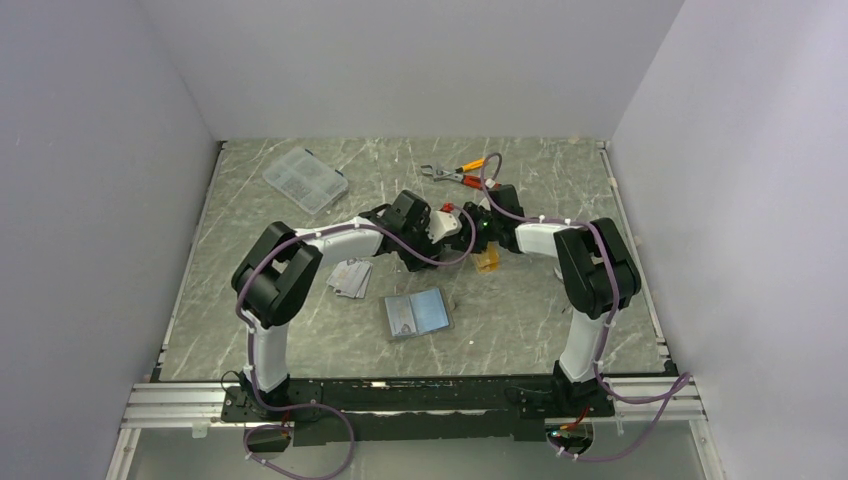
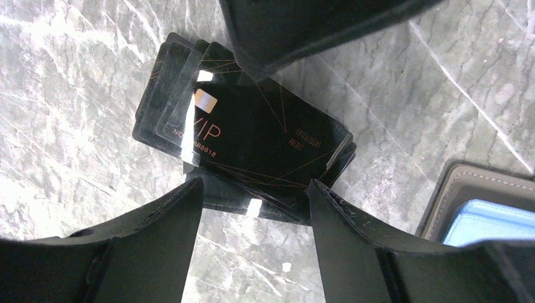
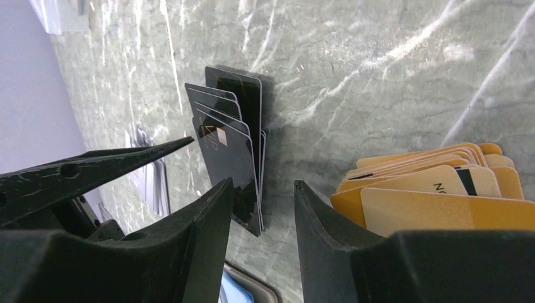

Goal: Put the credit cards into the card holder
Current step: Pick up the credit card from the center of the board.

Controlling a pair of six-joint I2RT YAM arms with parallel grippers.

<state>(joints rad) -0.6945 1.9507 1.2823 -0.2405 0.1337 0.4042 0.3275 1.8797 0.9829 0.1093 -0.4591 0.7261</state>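
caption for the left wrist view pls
Left end effector open above a fanned stack of black cards, card holder at right.

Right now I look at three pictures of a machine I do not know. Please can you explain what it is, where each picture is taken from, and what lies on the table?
It is a robot with two arms fixed at the near edge of a marble-patterned table. The wide picture comes from a camera above and behind the arms; the other two come from cameras on the wrists, so each arm's dark jaws fill the bottom edge.

The left gripper hangs open over a stack of black cards. The right gripper is open too, with orange-gold cards beside it. Neither holds anything.

Also on the table: silvery-grey cards, the open card holder, a clear plastic box and orange-handled pliers.
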